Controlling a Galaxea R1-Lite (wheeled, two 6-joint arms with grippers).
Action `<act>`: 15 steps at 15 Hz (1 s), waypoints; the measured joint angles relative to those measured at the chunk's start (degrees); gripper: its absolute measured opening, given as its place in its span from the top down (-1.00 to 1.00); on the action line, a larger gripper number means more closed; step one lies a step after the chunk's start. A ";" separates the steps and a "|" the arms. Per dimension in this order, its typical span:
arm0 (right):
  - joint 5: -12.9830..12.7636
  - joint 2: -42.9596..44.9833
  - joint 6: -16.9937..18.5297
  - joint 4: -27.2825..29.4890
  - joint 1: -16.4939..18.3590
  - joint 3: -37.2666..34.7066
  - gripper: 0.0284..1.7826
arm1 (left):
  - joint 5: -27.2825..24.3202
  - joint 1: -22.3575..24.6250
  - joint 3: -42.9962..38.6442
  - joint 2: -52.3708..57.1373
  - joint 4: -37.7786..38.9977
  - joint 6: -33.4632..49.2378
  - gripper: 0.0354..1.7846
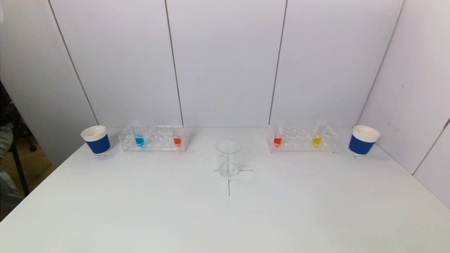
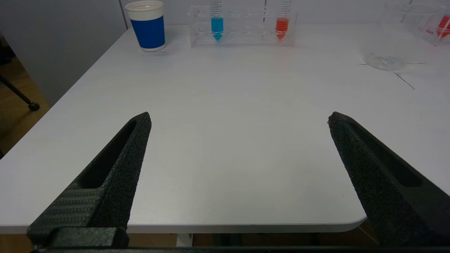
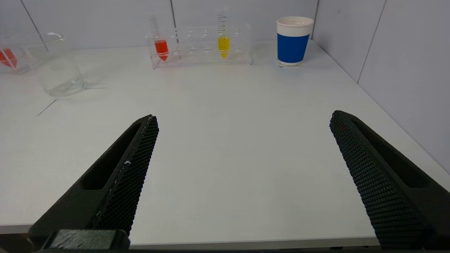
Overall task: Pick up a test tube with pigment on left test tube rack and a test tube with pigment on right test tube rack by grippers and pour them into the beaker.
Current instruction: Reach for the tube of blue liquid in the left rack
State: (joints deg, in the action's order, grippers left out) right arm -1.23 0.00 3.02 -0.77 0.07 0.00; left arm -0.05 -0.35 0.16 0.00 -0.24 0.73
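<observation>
The head view held no arm at all; only the wrist views showed the claws. The left gripper (image 2: pixel 239 119) hung at the near left edge of the white table (image 1: pixel 140 211), fingers spread wide with nothing between them. The right gripper (image 3: pixel 242 117) hung at the near right edge, equally wide and equally empty.

The left test tube rack (image 1: pixel 153 138) stood at the far left, against the wall panels. It carried a blue tube (image 1: pixel 139 140) toward its left end and an orange-red tube (image 1: pixel 177 140) at its right end, both upright. The right test tube rack (image 1: pixel 303 138) stood at the far right, with a red tube (image 1: pixel 277 140) at its left end and a yellow tube (image 1: pixel 316 140) right of its middle, also upright. The graduation marks on the tubes showed only from the wrist cameras.

The clear beaker (image 1: pixel 228 157) stood between the racks and nearer than both, on a black cross mark (image 1: pixel 229 182) drawn on the table. It looked empty.

A blue paper cup (image 1: pixel 96 140) stood just left of the left rack, and another blue cup (image 1: pixel 363 140) just right of the right rack. The right wall (image 1: pixel 415 88) ran close along the table's right edge beside that cup. Off the left edge lay open floor with a dark stand leg (image 2: pixel 17 93).

From each claw to its rack the tabletop lay bare.
</observation>
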 joint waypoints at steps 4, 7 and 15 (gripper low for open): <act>0.00 0.00 0.00 0.02 0.00 0.00 -0.99 | -0.13 0.02 4.90 0.00 -4.35 -0.07 -0.98; 0.00 0.00 0.00 0.02 0.00 0.00 -0.99 | -0.28 0.00 12.54 -0.88 -9.48 -0.40 -0.98; -0.02 0.00 0.00 0.02 0.02 0.00 -0.99 | 0.29 -0.09 26.30 -14.87 -8.74 -3.51 -0.98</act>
State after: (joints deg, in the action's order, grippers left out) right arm -1.26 0.00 3.02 -0.74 0.10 0.00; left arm 0.24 -0.44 26.45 -14.87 -8.98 -2.78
